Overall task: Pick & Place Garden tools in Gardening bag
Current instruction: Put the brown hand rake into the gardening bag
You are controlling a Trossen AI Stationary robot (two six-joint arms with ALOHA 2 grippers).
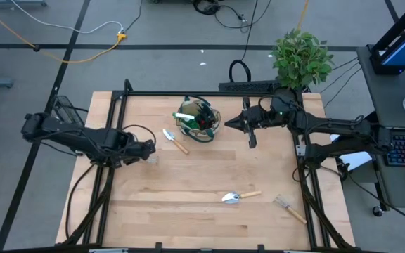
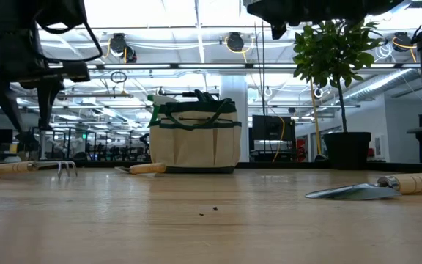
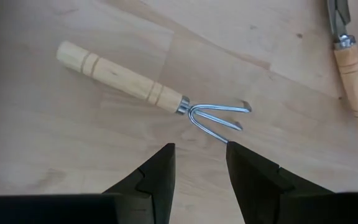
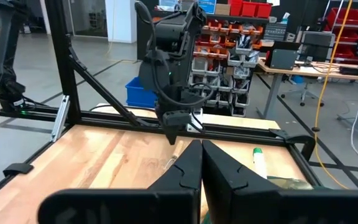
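The beige gardening bag with green trim stands at the far middle of the table, with several tools in it; it also shows in the low view. A wooden-handled three-prong rake lies flat on the table. My left gripper hovers open above its prongs, touching nothing; it also shows in the high view. A small trowel lies just left of the bag. My right gripper is shut and empty, raised just right of the bag; its closed fingers show in the right wrist view.
A metal trowel and a wooden-handled tool lie near the front right. A potted green plant stands at the far right corner. The black frame rails border the table. Bare wood lies in the middle.
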